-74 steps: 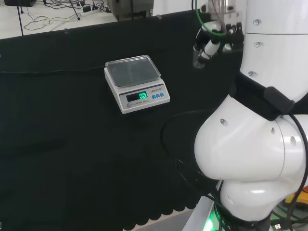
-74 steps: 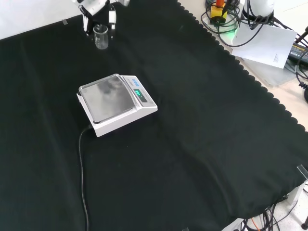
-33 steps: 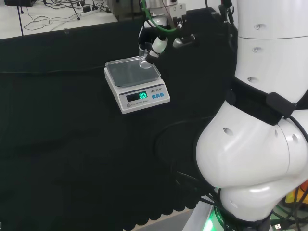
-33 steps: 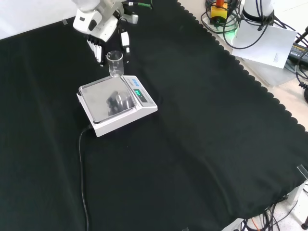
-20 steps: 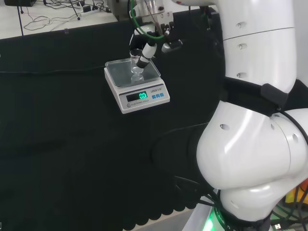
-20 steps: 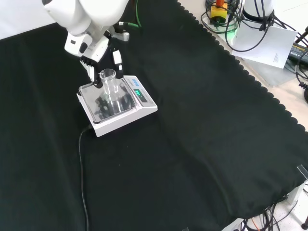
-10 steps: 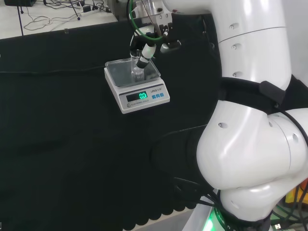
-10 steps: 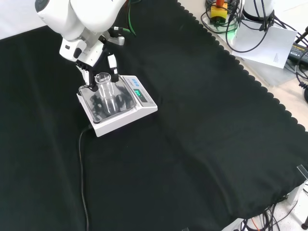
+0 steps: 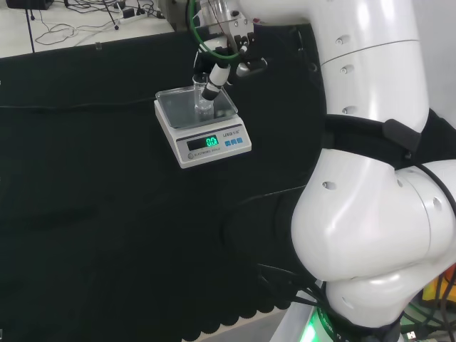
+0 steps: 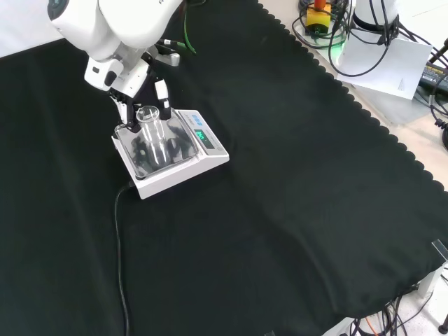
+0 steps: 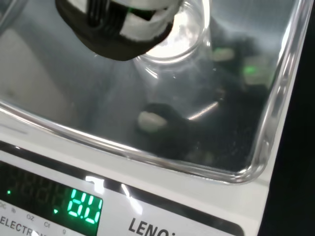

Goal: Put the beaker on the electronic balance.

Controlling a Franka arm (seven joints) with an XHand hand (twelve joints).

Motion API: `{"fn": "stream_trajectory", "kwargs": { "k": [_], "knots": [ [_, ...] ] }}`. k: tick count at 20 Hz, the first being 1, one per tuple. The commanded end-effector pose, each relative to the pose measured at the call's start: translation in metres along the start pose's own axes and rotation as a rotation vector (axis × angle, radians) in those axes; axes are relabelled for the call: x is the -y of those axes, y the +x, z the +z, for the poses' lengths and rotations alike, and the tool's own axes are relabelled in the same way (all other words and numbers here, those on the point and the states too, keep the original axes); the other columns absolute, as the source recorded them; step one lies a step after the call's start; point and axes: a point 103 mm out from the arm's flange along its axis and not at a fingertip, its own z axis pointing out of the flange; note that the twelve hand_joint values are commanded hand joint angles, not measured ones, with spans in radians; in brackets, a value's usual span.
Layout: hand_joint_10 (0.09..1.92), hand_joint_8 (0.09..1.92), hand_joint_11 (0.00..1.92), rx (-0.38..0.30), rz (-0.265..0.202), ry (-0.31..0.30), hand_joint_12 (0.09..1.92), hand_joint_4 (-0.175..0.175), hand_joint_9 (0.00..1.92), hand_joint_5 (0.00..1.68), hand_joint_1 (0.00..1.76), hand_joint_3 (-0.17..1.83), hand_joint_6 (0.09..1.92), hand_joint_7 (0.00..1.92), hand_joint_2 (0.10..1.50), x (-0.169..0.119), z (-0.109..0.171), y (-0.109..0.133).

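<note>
The white electronic balance (image 10: 171, 178) stands on the black cloth, with a steel pan (image 9: 178, 108) and a lit green display (image 11: 83, 204). A clear glass beaker (image 10: 154, 134) is upright over the middle of the pan, and my hand (image 10: 124, 80) is shut on it from above, fingers on either side of its rim. In the head view the beaker (image 9: 202, 101) shows just under the black and white fingers (image 9: 216, 77). From the wrist, the beaker (image 11: 177, 54) hovers very near the pan (image 11: 231, 123); I cannot tell whether its base touches.
The balance's black cable (image 10: 119, 245) trails toward the near edge in the front view. The cloth's scalloped edge (image 10: 364, 105) runs along the right, with paper (image 10: 385, 63) and cables beyond. My arm's white links (image 9: 370, 214) fill the head view's right.
My hand carried the beaker from the cloth's far side to above the balance. Over the last second it sank a little toward the middle of the pan, and it has barely moved since.
</note>
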Motion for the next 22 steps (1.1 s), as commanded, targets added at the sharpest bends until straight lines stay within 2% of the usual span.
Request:
{"fn": "stream_trajectory", "kwargs": {
  "k": [1,4,11,13,14,15,16,17,18,19,20,21,22],
  "knots": [
    [0.56,0.89,1.63,0.037,0.013,-0.010,0.61,-0.133,1.33,0.51,1.08,0.01,0.85,0.70,0.93,0.007,-0.006,0.001],
    [0.52,0.88,1.67,0.064,0.016,-0.013,0.60,-0.100,1.34,0.31,1.02,-0.02,0.75,0.57,0.87,0.009,-0.007,0.001],
    [0.52,0.87,1.66,0.085,0.028,-0.018,0.63,-0.073,1.29,0.23,0.98,-0.07,0.58,0.41,0.82,0.010,-0.009,0.001],
    [0.55,0.85,1.64,0.097,0.035,-0.013,0.65,-0.054,1.24,0.20,0.97,-0.09,0.48,0.23,0.83,0.011,-0.011,0.001],
    [0.55,0.77,1.63,0.107,0.042,-0.020,0.66,-0.041,1.20,0.18,0.96,-0.10,0.44,0.13,0.83,0.012,-0.012,0.001],
    [0.57,0.60,1.61,0.114,0.052,-0.018,0.68,-0.027,1.12,0.18,0.95,-0.11,0.39,0.06,0.83,0.013,-0.014,0.001],
    [0.61,0.41,1.56,0.116,0.059,-0.019,0.69,-0.011,0.94,0.18,0.94,-0.12,0.34,0.03,0.83,0.014,-0.015,0.001],
    [0.69,0.24,1.48,0.115,0.068,-0.017,0.73,0.005,0.71,0.19,0.92,-0.13,0.29,0.01,0.83,0.015,-0.017,0.001],
    [0.78,0.13,1.32,0.117,0.080,-0.004,0.83,0.023,0.45,0.20,0.88,-0.14,0.24,0.01,0.82,0.017,-0.019,0.001],
    [0.73,0.09,1.11,0.122,0.088,0.006,0.98,0.039,0.25,0.20,0.84,-0.15,0.21,0.00,0.82,0.019,-0.021,0.001],
    [0.53,0.09,0.91,0.129,0.094,0.016,1.09,0.049,0.12,0.19,0.81,-0.15,0.17,0.00,0.82,0.022,-0.024,0.001],
    [0.31,0.09,0.72,0.124,0.110,0.046,1.19,0.056,0.06,0.18,0.79,-0.15,0.14,0.00,0.81,0.026,-0.026,0.000],
    [0.16,0.09,0.47,0.125,0.114,0.076,1.29,0.059,0.03,0.14,0.77,-0.15,0.10,0.00,0.80,0.029,-0.029,0.000]
  ]
}}
